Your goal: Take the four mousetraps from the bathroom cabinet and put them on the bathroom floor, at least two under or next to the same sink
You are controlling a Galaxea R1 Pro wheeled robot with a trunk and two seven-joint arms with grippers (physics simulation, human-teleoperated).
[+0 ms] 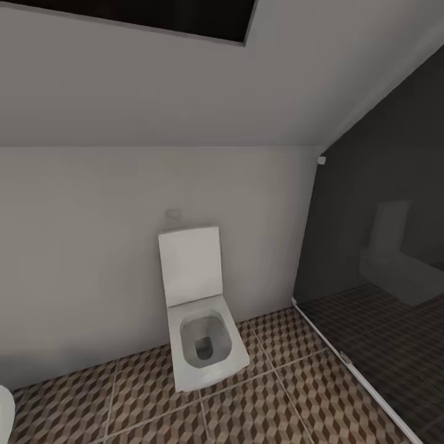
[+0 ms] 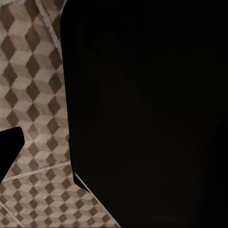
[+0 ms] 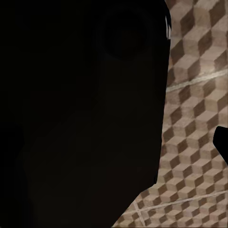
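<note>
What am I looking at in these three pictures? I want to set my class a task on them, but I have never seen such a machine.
They are simulator renders from a wheeled robot with two arms. The large picture comes from its head camera: a white toilet with its lid raised stands against a pale wall, on a cube-patterned tiled floor, beside a dark glass partition. The two smaller pictures come from cameras near each arm's jaws. Dark robot parts block much of them, with the same floor behind. Nothing can be seen held, and whether the jaws are open cannot be told.

You are facing the floor [image 1: 277, 394]: cube-patterned tiles with pale grout lines. A white toilet [image 1: 200, 336] with its lid raised stands against the wall, a dark glass partition [image 1: 382, 296] beside it.
</note>
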